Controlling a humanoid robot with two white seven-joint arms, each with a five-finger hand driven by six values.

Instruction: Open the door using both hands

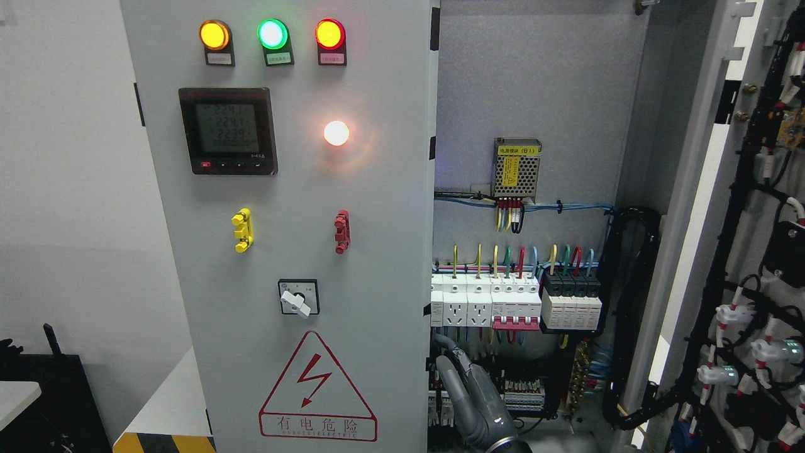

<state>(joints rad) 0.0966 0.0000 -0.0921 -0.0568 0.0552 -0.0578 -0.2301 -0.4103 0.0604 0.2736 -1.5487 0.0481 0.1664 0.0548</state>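
Note:
A grey electrical cabinet fills the head view. Its left door (302,189) is closed and carries three lit indicator lamps, a meter, a rotary switch and a red shock-warning triangle. The right door (748,264) stands swung wide open at the right, its wired inner side showing. My right hand (449,352) rises from the bottom edge just right of the left door's free edge (433,283). Its fingers (465,377) point upward, extended and holding nothing, in front of the lower terminal rows. Whether they touch the door edge I cannot tell.
Inside the cabinet are a row of breakers and sockets (503,305), a small power supply (517,168) and black cable bundles (632,302). A white surface with a yellow-black striped edge (166,409) and a black stand (50,396) sit at lower left.

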